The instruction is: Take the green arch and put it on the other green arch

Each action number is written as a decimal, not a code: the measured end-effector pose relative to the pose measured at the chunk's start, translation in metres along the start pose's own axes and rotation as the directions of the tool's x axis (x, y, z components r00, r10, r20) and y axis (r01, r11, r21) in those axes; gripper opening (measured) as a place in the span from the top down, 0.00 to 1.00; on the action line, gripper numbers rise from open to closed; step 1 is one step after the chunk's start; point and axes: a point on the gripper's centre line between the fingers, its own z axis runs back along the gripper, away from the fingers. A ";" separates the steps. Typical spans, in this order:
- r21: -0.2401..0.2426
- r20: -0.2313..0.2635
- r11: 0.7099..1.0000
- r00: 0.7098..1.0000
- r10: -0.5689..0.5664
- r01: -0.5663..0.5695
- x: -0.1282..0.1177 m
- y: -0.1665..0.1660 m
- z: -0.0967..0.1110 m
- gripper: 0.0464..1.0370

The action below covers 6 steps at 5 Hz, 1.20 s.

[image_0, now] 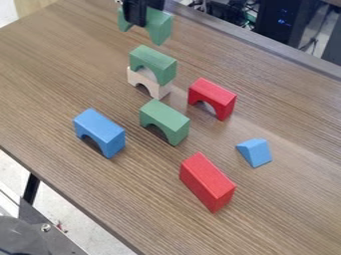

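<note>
Gripper [145, 16] is closed around a raised green arch [160, 27], above the pale arch [158, 90]. A second green arch [154, 61] sits atop the pale arch; a third [166, 119] stands nearer the camera than it.

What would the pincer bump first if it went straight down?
Maybe the table, maybe the stacked green arch, touched by the green arch the pincer holds; its height is unclear.
</note>
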 end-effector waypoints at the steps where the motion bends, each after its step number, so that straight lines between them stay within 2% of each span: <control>1: 0.015 -0.010 1.000 1.000 0.013 -0.013 0.001 -0.001 -0.001 0.49; 2: 0.034 -0.039 0.999 0.999 0.031 -0.030 0.000 0.002 -0.003 0.49; 6: 0.040 -0.021 0.999 1.000 0.016 -0.016 0.002 0.003 -0.016 0.49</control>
